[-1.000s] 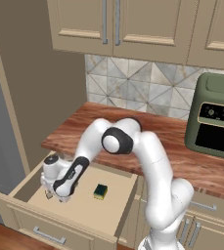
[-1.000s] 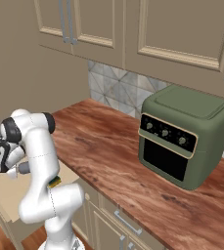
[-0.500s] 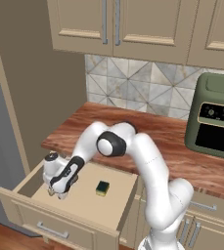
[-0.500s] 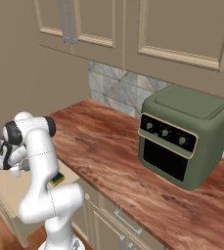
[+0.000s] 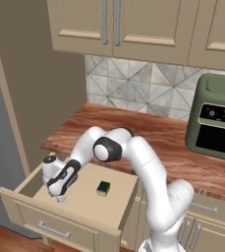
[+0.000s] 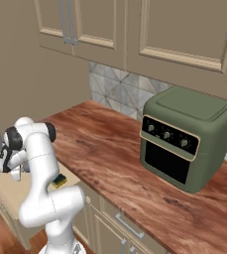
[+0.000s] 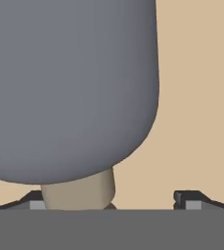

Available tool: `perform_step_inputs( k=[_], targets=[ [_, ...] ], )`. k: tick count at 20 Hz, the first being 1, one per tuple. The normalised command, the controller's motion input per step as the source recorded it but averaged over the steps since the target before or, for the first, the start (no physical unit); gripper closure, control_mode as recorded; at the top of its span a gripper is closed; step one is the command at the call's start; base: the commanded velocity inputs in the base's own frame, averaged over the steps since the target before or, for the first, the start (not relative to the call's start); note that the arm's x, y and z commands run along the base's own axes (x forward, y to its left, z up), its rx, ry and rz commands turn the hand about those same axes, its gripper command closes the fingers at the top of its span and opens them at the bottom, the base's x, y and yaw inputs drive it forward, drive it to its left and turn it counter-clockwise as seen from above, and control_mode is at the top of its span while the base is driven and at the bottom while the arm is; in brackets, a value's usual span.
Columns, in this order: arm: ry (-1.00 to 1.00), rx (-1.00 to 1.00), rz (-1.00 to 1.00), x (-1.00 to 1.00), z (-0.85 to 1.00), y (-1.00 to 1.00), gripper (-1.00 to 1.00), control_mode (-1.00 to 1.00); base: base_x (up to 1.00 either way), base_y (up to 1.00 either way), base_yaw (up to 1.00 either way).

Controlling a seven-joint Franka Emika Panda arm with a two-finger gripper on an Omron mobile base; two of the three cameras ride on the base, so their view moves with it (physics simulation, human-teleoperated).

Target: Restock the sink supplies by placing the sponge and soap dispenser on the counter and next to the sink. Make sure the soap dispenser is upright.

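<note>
Lower into the open drawer than a second ago, the gripper straddles the soap dispenser lying there, fingers wide and not yet gripping; closing off-centre near its neck could let it roll away.

Arm is reaching low and to its left, elbow bent, forearm sloping downward. Gripper is pointing down, hand tilted slightly. In the hand view, the two fingertips are standing well apart, jaws spread wide; whether they are touching anything cannot be told.
</note>
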Motion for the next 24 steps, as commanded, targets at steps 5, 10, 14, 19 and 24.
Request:
perform_step_inputs(
  k=[5, 10, 14, 19, 24],
  targets=[
    [0.01, 0.00, -0.09, 0.00, -0.21, 0.00, 1.00, -1.00, 0.00, 0.00, 0.00],
    [-0.04, 0.00, -0.05, -0.05, 0.16, -0.01, 1.00, -1.00, 0.00, 0.00, 0.00],
    [-0.17, 0.00, 0.00, -0.65, 0.77, -0.11, 1.00, -1.00, 0.00, 0.00, 0.00],
    [-0.19, 0.00, -0.03, -0.75, 1.00, -0.06, 1.00, -1.00, 0.00, 0.00, 0.00],
    [-0.06, 0.02, -0.08, -0.91, 0.68, -0.01, 1.00, -1.00, 0.00, 0.00, 0.00]
  ],
)
